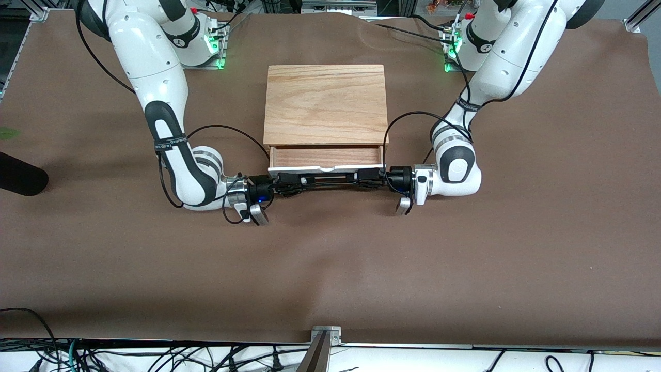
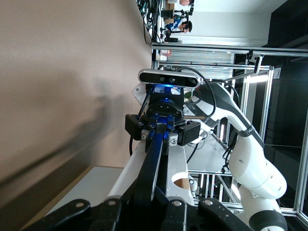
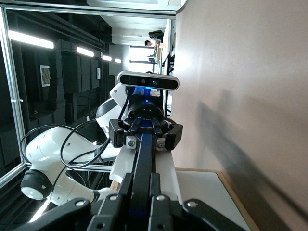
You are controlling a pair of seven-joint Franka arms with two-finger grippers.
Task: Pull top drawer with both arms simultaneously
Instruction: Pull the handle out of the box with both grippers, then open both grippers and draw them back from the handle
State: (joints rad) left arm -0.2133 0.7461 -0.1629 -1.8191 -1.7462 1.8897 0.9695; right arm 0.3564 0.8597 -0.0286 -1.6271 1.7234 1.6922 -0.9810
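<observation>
The top drawer [image 1: 325,156] stands partly pulled out of the wooden cabinet [image 1: 325,103], showing its light wood inside and white front rim [image 1: 310,168]. Its long black handle [image 1: 330,180] runs along the front. My right gripper [image 1: 292,183] is shut on the handle's end toward the right arm. At the other end, my left gripper [image 1: 369,180] is also shut on the handle. In the left wrist view my left gripper [image 2: 151,192] clamps the handle [image 2: 154,163] beside the white front [image 2: 91,187]. In the right wrist view my right gripper [image 3: 142,185] clamps the handle [image 3: 143,159].
The brown table cover [image 1: 330,268] stretches bare toward the front camera. A dark object [image 1: 20,178] lies at the table edge toward the right arm's end. Black cables loop from both wrists near the drawer's corners.
</observation>
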